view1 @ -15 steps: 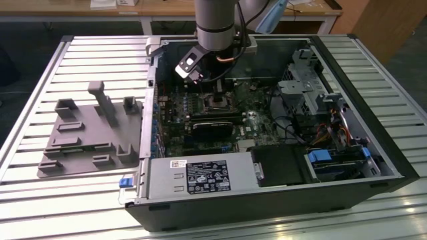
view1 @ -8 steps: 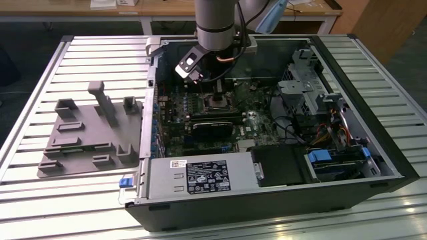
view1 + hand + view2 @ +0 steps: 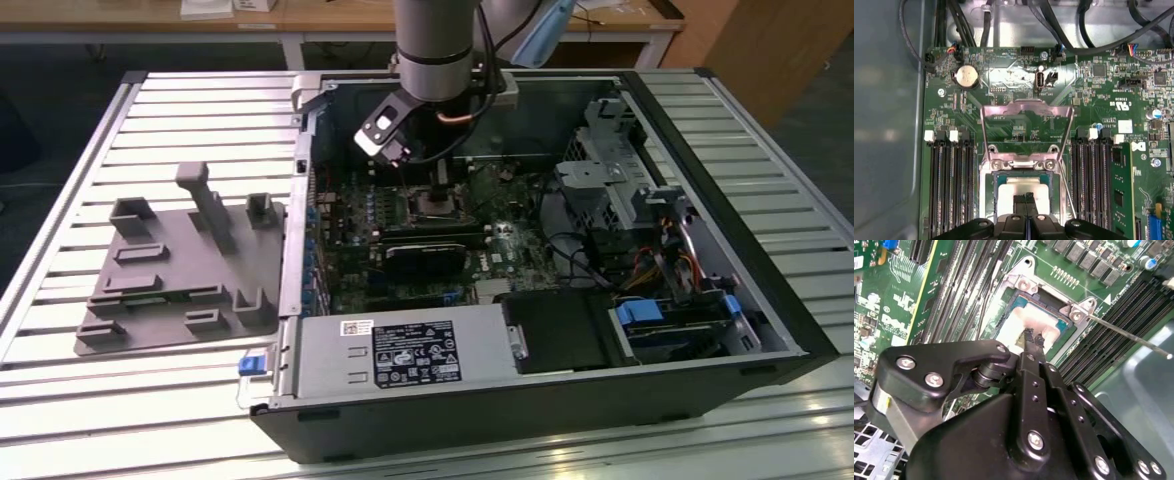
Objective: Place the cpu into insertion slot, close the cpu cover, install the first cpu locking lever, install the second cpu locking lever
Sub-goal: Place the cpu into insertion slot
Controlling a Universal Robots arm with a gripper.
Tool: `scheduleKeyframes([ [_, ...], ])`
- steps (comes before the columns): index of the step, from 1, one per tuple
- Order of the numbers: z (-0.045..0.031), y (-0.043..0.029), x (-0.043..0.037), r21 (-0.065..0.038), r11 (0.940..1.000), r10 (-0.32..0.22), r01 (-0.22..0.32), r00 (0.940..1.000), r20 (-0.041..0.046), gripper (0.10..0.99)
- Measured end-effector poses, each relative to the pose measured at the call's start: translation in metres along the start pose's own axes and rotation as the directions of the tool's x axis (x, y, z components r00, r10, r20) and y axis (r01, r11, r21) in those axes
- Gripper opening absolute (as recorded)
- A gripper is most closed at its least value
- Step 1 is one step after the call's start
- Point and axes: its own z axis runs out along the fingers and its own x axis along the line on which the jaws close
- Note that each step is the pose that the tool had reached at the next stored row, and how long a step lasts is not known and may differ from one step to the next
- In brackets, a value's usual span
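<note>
Presently: cpu (image 3: pixel 1006 197) lying flat in the insertion slot (image 3: pixel 987 192), which the exterior view places at twelve o'clock from the power supply (image 3: pixel 400 355). The gripper (image 3: pixel 1027 199), fingers pressed together, rests tip-down on it, likely seating it, while the cpu cover (image 3: pixel 1026 106) stands swung up, clearing access. White sticker (image 3: pixel 1125 126): print unread.

One grey tubular arm (image 3: pixel 434 40) that bore a silver ring, a pale blue joint cap (image 3: pixel 545 35) and dark cables (image 3: pixel 489 45), with a matt black gripper (image 3: pixel 1032 338) that was built of flat linkage plates joined by silver socket-head screws (image 3: pixel 1035 440) and tapered to narrow fingers (image 3: pixel 1030 360)
</note>
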Motion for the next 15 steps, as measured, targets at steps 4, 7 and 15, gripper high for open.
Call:
scheduleKeyframes([
  [4,-0.0042,0.0005,0.0000,0.000,1.0000,0.000,0.000,1.0000,0.0000,0.102],
  [7,-0.0121,0.0013,0.0000,0.000,1.0000,0.000,0.000,1.0000,0.0000,0.102],
  [15,-0.0345,0.0032,0.0000,0.000,1.0000,0.000,0.000,1.0000,0.0000,0.102],
])
